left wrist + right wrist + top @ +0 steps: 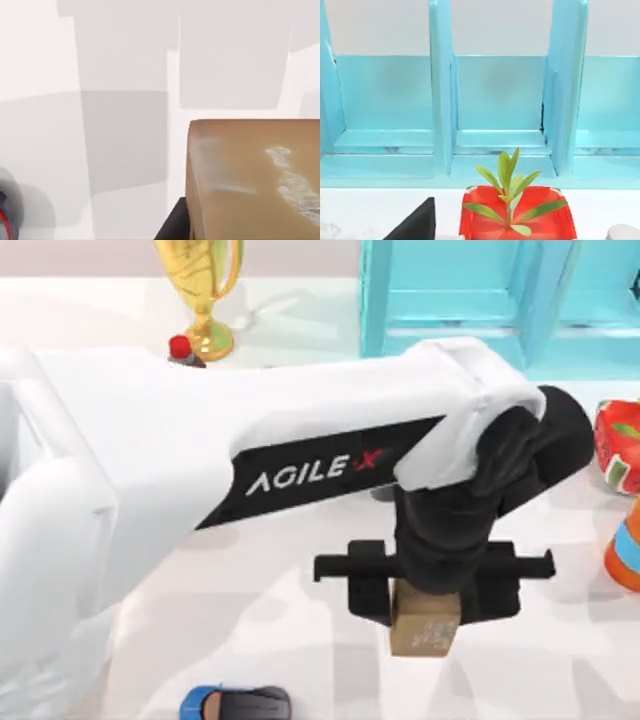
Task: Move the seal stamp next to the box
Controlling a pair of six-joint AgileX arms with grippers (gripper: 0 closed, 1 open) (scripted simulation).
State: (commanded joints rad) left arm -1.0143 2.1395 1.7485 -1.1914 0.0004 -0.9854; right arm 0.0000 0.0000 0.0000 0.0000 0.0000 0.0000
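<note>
Your left gripper (425, 602) is clamped on the seal stamp (425, 623), which hangs just beneath its 2 fingers above the table (250, 640). Carry it level and slowly, since the box isn't in sight; release only once it rests flat.

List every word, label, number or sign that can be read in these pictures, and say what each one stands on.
"AGILE X": white letters, with the X in red, on the black band along the left arm in the top view.
Pale marks on a face of the seal stamp, held in the left gripper: not readable as letters.
</note>
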